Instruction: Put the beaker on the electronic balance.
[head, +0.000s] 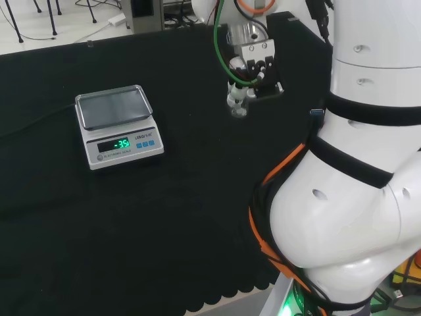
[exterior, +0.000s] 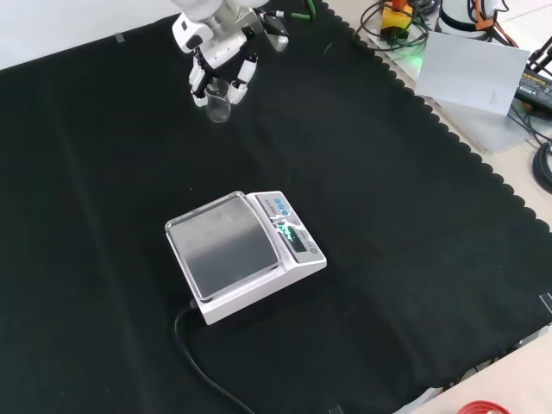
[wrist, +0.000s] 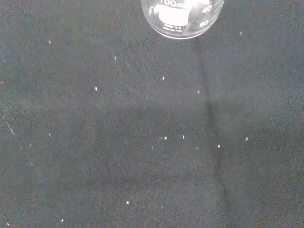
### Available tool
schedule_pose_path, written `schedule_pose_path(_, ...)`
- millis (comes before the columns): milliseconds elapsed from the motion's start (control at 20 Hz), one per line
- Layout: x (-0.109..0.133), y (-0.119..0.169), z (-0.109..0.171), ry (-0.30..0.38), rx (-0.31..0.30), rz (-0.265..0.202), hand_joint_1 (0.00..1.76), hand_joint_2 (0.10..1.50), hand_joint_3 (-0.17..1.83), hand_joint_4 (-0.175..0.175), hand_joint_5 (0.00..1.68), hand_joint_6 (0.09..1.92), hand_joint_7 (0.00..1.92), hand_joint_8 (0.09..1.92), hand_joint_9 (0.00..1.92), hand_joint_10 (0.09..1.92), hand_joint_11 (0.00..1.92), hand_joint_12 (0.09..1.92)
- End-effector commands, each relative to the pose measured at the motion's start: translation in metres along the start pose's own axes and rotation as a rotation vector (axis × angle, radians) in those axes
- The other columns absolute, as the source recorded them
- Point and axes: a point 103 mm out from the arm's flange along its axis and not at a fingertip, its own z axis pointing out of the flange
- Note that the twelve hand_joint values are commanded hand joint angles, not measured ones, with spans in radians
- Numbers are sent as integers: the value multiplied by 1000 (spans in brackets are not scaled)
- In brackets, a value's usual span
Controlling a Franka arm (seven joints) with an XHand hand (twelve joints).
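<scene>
Hand (exterior: 222, 65) at far end of table (exterior: 414, 224) in front view, fingers (exterior: 245, 76) pointing down on either side of beaker (exterior: 218, 98). They are closed around its upper part, holding the glass.

Beaker is clear and upright, its base well above the black cloth. In wrist view, beaker (wrist: 182, 18) shows printed scale marks.

Balance (exterior: 244, 253) sits well apart from beaker, mid-table, nearer the camera in front view. Its tray (head: 113, 107) is bare, display lit green. Black cable (exterior: 194, 360) runs off its near side in front view.

In head view, hand (head: 248, 66) is right of balance, beaker (head: 238, 105) under it.
</scene>
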Motion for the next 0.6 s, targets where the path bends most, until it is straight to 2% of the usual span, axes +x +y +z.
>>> schedule_pose_path(50,6,-10,-20,-31,-33,-25,1078,1245,-32,-147,763,1320,618,734,1035,604,925,1044)
schedule_pose_path(600,28,-11,-52,-69,-46,-58,1079,1236,-23,-141,773,1309,643,746,1044,614,931,1048)
